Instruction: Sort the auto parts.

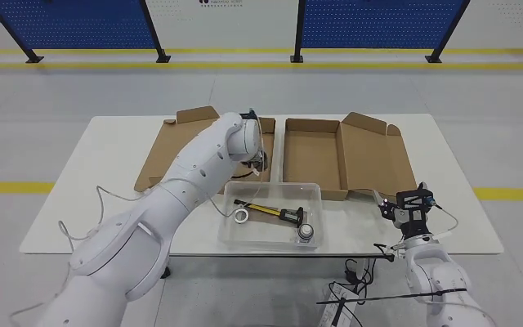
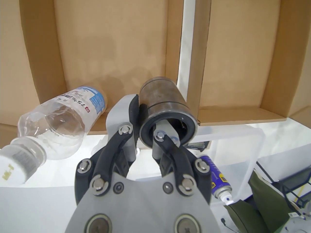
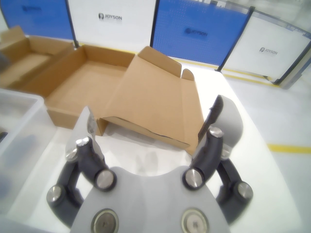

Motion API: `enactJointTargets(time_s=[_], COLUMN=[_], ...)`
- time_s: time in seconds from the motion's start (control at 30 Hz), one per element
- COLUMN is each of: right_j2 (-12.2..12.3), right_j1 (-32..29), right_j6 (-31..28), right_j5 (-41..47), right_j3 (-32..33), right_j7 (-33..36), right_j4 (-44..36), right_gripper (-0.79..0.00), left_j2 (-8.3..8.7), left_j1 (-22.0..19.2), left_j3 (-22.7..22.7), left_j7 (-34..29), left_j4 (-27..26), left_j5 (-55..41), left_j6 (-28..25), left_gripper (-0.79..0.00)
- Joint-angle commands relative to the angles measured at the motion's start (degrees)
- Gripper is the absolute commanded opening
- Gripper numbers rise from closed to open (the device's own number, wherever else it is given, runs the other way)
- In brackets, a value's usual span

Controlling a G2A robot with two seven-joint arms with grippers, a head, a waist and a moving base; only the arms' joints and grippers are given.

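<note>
1. Count: two open cardboard boxes, one clear plastic bin, one metal cylinder, one plastic bottle, one spray can, one white ring, one yellow-handled tool, all on or over one white table.
2. The left box and the right box sit side by side, a narrow strip of table between them. The bin stands just in front of them.
3. Bin contents: white ring, yellow-handled tool, and a blue spray can.
4. The left gripper hangs over the near right corner of the left box. Its fingers are clamped on the wall of the held cylinder, one finger inside the bore, one outside.
5. The plastic bottle stands upright inside the left box, by its near wall.
6. The right gripper sits at the table's front right, near the right box's flap, fingers wide apart, holding nothing.
</note>
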Motion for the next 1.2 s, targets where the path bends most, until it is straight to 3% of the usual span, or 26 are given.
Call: enactJointTargets(time_s=[0.0, 0.47, 1.03, 1.17], right_j2=[0.0, 0.0, 0.0, 0.0], right_j1=[0.0, 0.0, 0.0, 0.0], right_j6=[0.0, 0.0, 0.0, 0.0], right_j5=[0.0, 0.0, 0.0, 0.0], right_j3=[0.0, 0.0, 0.0, 0.0], right_j7=[0.0, 0.0, 0.0, 0.0], right_j4=[0.0, 0.0, 0.0, 0.0], right_gripper=[0.0, 0.0, 0.0, 0.0], left_j2=[-0.47, -3.46, -6.29, -6.86], left_j1=[0.0, -0.9, -1.7, -1.7], left_j3=[0.2, 1.3, 1.7, 1.8], left_j7=[0.1, -0.6, -2.4, -2.5], left_j4=[1.2, 8.9, 14.6, 15.6], left_j5=[-0.2, 0.1, 0.5, 0.9], left_j6=[-0.7, -3.0, -6.8, -7.3], left_gripper=[-0.785, -0.785, -0.785, -0.73])
